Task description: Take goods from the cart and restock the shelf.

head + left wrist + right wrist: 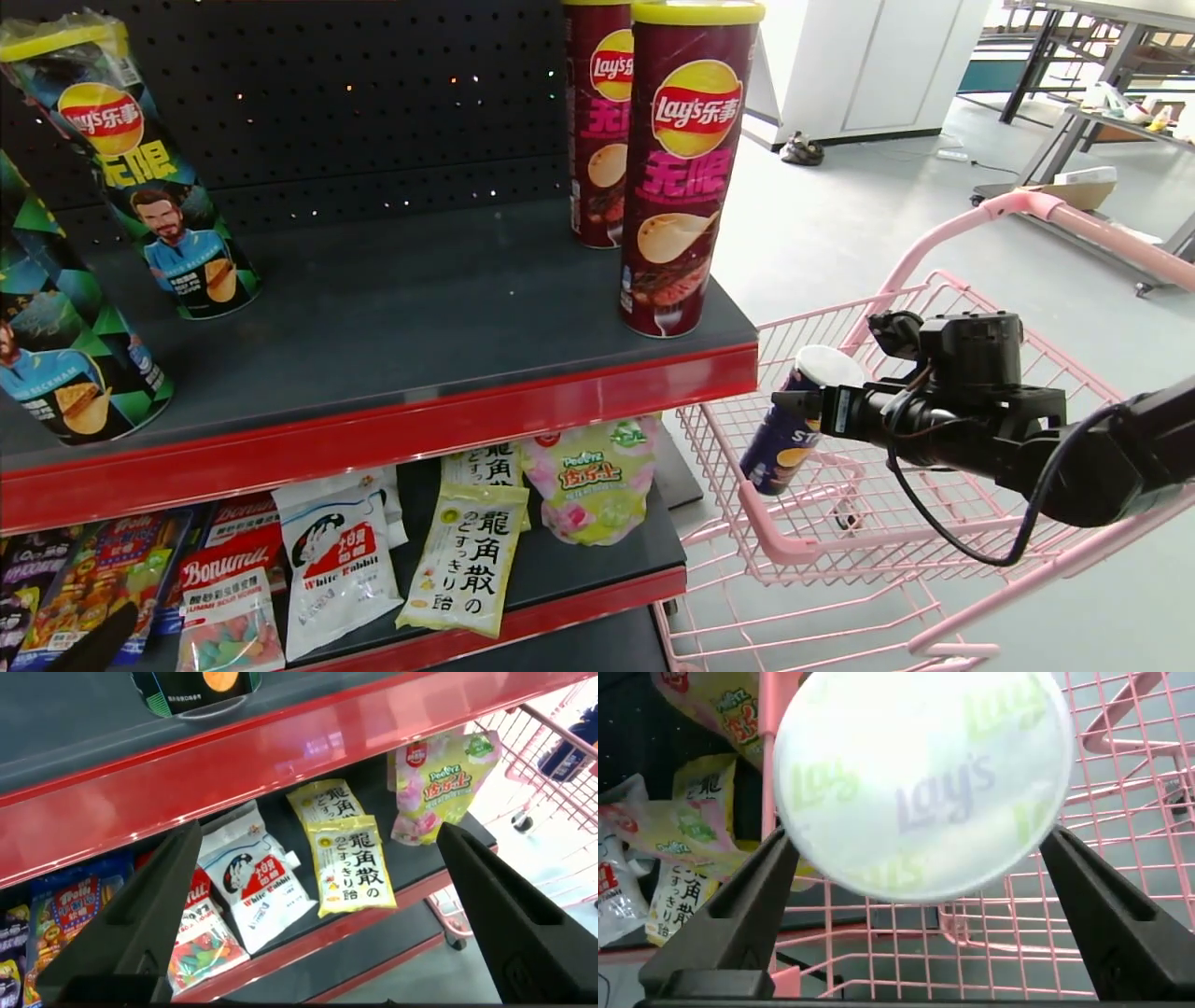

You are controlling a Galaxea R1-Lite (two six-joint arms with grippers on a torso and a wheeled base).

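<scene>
A dark blue chips can (789, 439) with a white lid (920, 784) leans tilted in the pink cart (794, 551). My right gripper (805, 403) is open around it near the lid end, just right of the shelf's corner. In the right wrist view the fingers (757, 905) flank the lid. The upper shelf board (392, 308) carries two maroon chips cans (686, 168) at its right end and green-blue cans (159, 177) at its left. My left gripper (318, 849) is open in front of the lower shelf, nothing between its fingers.
The lower shelf holds candy and snack bags: a white bag (262, 882), yellow bags (350, 863) and a green-pink bag (434, 789). The middle of the upper board is bare. Tables and a white cabinet (868, 65) stand across the grey floor behind the cart.
</scene>
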